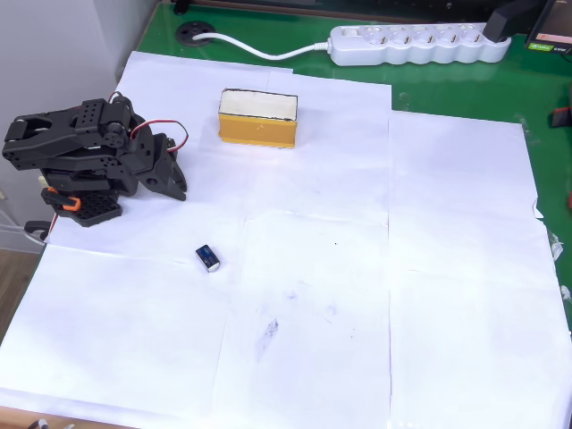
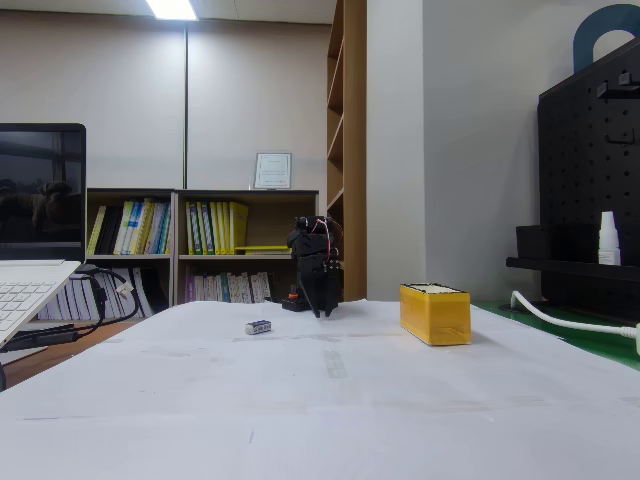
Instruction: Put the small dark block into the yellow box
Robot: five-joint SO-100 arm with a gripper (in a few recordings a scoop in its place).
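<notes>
White paper (image 1: 357,268) covered the table, and on it the small dark block (image 1: 207,258) lay free, its pale end toward the lower right in the overhead view. It sat well apart from the yellow box (image 1: 257,118), which stood near the paper's far edge, cream inside facing up. Folded at the left, the black arm (image 1: 80,156) kept its gripper (image 1: 172,183) low by the paper, holding nothing; I could not tell how wide the jaws stood. Behind, a white power strip (image 1: 416,45) rested on the green mat (image 1: 465,89).
</notes>
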